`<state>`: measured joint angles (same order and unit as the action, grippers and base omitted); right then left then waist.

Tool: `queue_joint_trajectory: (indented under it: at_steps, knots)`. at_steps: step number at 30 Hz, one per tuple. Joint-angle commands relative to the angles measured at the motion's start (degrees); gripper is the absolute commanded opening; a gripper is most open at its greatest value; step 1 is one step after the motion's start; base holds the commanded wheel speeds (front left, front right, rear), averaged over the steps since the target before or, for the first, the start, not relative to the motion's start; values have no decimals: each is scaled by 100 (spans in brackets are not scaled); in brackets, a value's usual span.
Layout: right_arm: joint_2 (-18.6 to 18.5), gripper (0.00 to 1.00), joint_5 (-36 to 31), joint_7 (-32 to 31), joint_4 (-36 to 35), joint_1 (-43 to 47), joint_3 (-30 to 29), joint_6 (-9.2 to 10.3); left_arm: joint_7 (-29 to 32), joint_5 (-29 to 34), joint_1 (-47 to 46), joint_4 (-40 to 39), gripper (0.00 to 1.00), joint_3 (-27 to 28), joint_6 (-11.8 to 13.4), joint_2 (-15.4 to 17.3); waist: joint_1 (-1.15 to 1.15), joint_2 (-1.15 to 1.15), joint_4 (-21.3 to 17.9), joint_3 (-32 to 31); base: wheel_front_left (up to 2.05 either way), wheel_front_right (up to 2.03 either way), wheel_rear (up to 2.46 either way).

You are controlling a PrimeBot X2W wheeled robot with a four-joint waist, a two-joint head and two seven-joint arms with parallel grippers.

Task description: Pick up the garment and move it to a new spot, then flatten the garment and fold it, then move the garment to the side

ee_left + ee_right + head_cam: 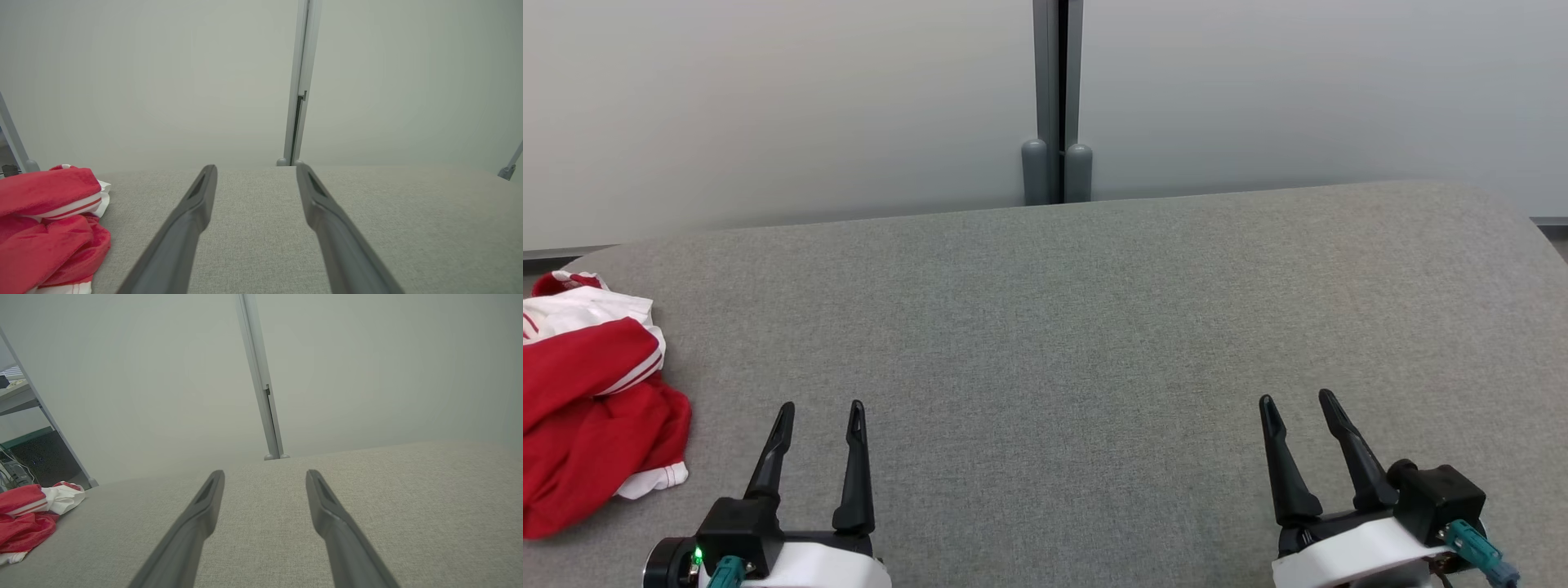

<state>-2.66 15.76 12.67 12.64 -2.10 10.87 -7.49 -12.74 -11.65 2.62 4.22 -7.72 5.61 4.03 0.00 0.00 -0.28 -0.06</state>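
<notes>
And there was the garment (588,408), red with white stripes, bunched in a heap at the far left edge of the head view, partly cut off by the frame. Its long axis ran roughly top to bottom along that edge, with a white panel at the top and a white hem poking out at the lower right. As crumpled as it was, you couldn't tell which end was which. In the left wrist view it (45,228) sat at lower left. In the right wrist view it (24,522) lay small at the left edge.

It rested on the grey fabric table (1045,327), and bare cloth lay between it and both grippers. The left gripper (821,406) was at lower left, near the heap but not touching, fingers spread and holding nothing. The right gripper (1296,398) was at lower right, well apart from the heap, fingers likewise spread and empty.

Beyond the table stood a pale wall with a grey post (1058,98) at top centre.
</notes>
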Motion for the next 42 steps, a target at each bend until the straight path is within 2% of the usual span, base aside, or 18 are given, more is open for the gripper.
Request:
queue_joint_trajectory:
  at_steps: [1,20,35,38,42]
  knots:
    - [-30,100,-127,66,5,34,27,0,-52,159,29,-12,100,26,0,-4,0,0,-4,-5,0,0,0]
    - [-33,100,-855,272,68,82,184,0,-253,1055,174,25,100,-2,-1,-64,0,0,-35,-110,0,0,0]
    - [-33,100,-784,264,99,88,172,0,-246,1085,171,81,100,66,-43,-83,0,0,-10,-134,0,0,0]
    - [-32,100,-801,264,96,118,124,0,-246,1079,133,103,100,47,-36,-87,0,0,69,-122,0,0,0]
    - [-28,100,-830,264,110,150,133,0,-246,1028,80,134,100,19,-23,-93,0,0,363,-108,0,0,0]
